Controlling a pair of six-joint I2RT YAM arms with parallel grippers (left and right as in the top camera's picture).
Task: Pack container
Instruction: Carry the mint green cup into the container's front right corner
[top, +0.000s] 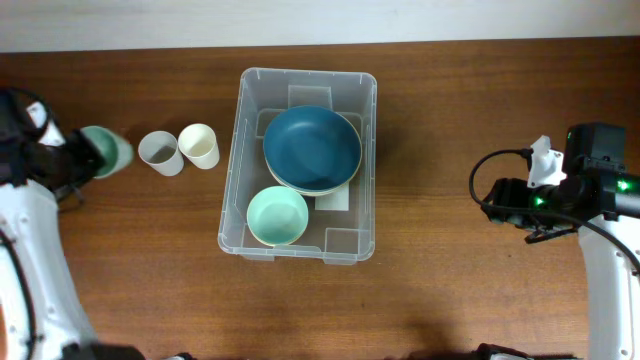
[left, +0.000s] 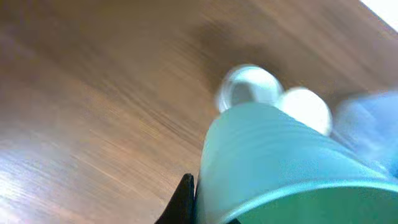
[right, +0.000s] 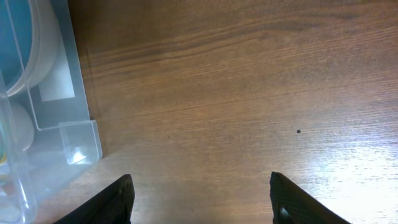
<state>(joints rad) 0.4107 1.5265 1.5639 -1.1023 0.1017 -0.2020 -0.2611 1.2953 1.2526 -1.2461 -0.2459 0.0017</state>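
The container (top: 308, 73) sits at the middle of the table (top: 450, 300), its long side running away from the robot. Inside it a dark blue bowl (top: 312, 148) rests on a paler one at the far end. A mint bowl (top: 277, 215) lies at the near end, and the white label (top: 335, 198) shows between them.

Just left of the container stand a cream cup (top: 199, 145) and a grey cup (top: 160, 153), close together. Farther left, the left gripper (top: 88, 154) has its jaws closed on a green cup (left: 280, 155), apparently pinching its wall; that wrist view is blurred, so the exact hold is unclear.

The step in hand looks like carrying this cup into the container. It would go best if the cup is lifted clear of the two neighbouring cups and of the container's rim. The free space inside is small, so lowering the cup into the mint bowl or beside it seems safer than dropping it.

The right gripper (right: 202, 204) hovers over bare table right of the container, jaws apart and holding nothing.

The table is dark brown wood grain, smooth and slightly glossy. Past its far edge only a pale strip (top: 320, 20) of the room shows.
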